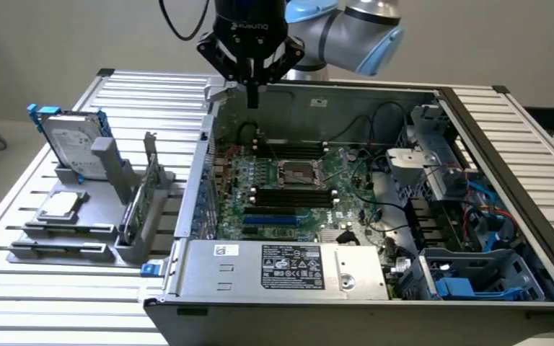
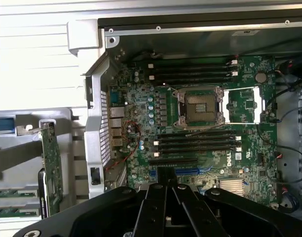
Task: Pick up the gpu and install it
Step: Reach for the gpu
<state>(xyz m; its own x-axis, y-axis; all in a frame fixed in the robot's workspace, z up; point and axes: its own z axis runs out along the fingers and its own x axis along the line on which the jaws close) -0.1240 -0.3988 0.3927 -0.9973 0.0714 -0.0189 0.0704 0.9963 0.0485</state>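
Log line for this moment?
gripper shut, empty, over open grey metal computer case | green flat gpu card upright in grey rack outside case

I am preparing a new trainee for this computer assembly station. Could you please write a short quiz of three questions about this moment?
1. True or false: the gpu is already seated on the motherboard.
2. Where is the gripper?
A) Above the open computer case
B) Down on the table beside the hard drive
C) Inside the drive bays
3. Short answer: are the fingers open or shut, and do they hold anything?

Key
1. False. The gpu stands on edge in the rack on the exterior view's left.
2. A.
3. Shut, holding nothing.
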